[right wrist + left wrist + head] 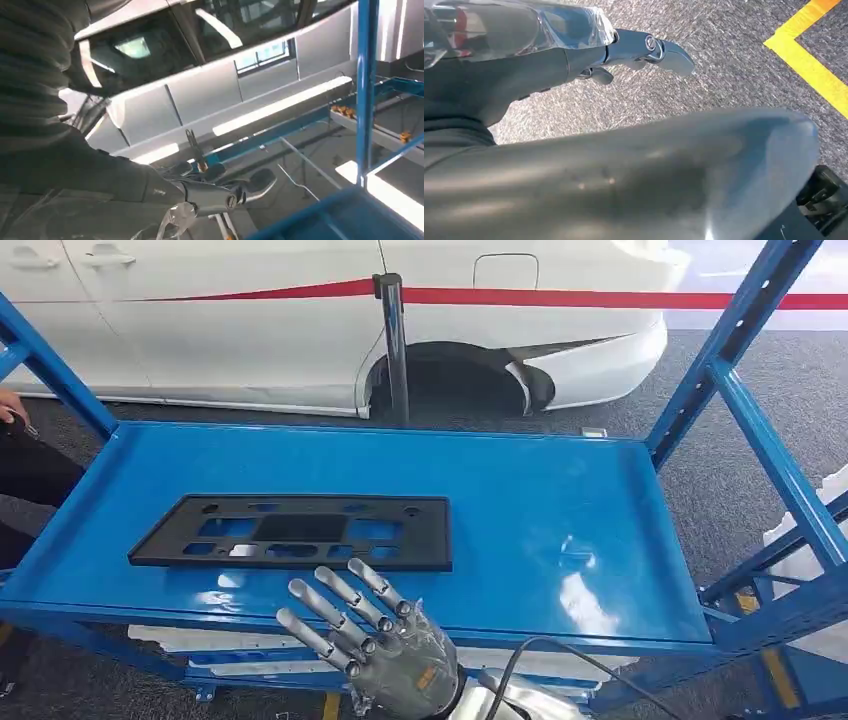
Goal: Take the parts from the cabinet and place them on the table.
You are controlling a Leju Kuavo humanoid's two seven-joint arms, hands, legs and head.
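Robot hand [365,635] (fingers spread), black plate [296,531] just beyond

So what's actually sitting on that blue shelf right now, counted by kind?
Flat black plastic plate with rectangular cut-outs: 1
Total on the blue metal shelf: 1
The silver robot right hand hovers at the shelf's near edge, fingers spread, holding nothing.

- A blue metal shelf [560,490] with a raised rim, held by blue uprights at its corners.
- A flat black plastic panel [300,532] with rectangular cut-outs lies on it, left of centre, toward the near edge.
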